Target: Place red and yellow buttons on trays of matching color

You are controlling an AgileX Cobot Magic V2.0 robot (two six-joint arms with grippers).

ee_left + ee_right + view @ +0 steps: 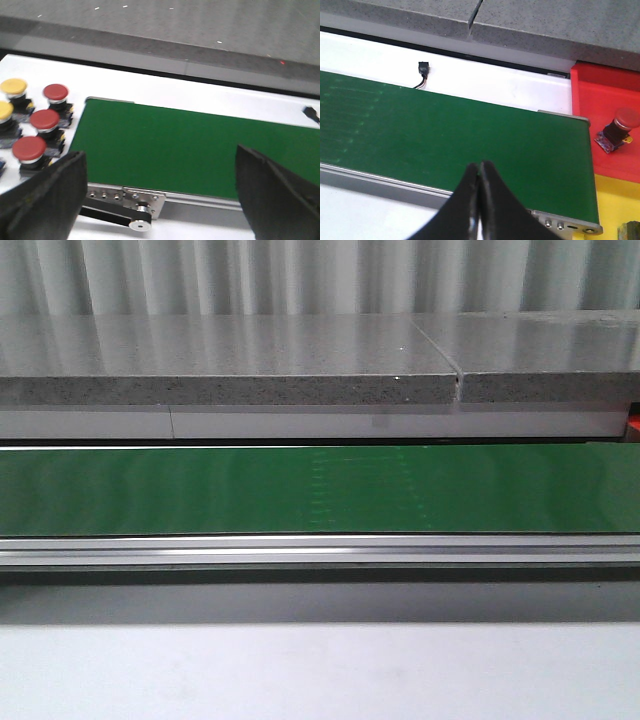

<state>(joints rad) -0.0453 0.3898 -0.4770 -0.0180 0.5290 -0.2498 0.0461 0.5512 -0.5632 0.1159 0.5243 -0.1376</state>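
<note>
In the left wrist view, three red buttons (44, 120) and two yellow buttons (13, 86) stand in a cluster on the white table beside the end of the green conveyor belt (165, 145). My left gripper (160, 200) hangs open over the belt's near rail, with nothing between its fingers. In the right wrist view, a red tray (600, 95) holds one red button (620, 125), and a yellow tray (615, 200) lies beside it past the belt's other end. My right gripper (479, 167) is shut and empty above the belt.
A grey stone counter (230, 360) runs behind the belt. A small black connector with wires (422, 67) sits on the white strip behind the belt. A belt pulley and bracket (142, 220) stick out at the conveyor's near corner.
</note>
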